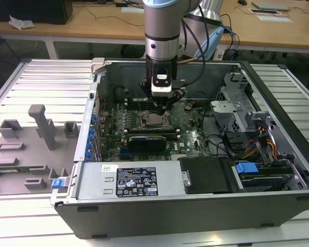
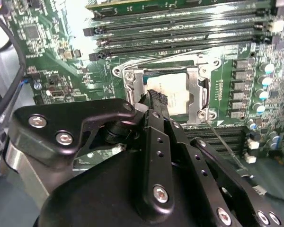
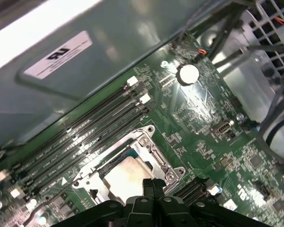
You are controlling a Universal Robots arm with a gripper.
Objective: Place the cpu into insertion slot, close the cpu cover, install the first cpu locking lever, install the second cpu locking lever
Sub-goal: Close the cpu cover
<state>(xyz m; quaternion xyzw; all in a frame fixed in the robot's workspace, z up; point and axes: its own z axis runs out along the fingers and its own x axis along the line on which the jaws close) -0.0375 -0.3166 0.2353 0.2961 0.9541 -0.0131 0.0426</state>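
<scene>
One pincer, fully closed, right above the cpu.

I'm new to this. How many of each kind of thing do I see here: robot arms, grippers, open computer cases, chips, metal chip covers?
robot arm: 1
gripper: 1
computer case: 1
cpu: 1
cpu cover: 1
Total: 5
</scene>
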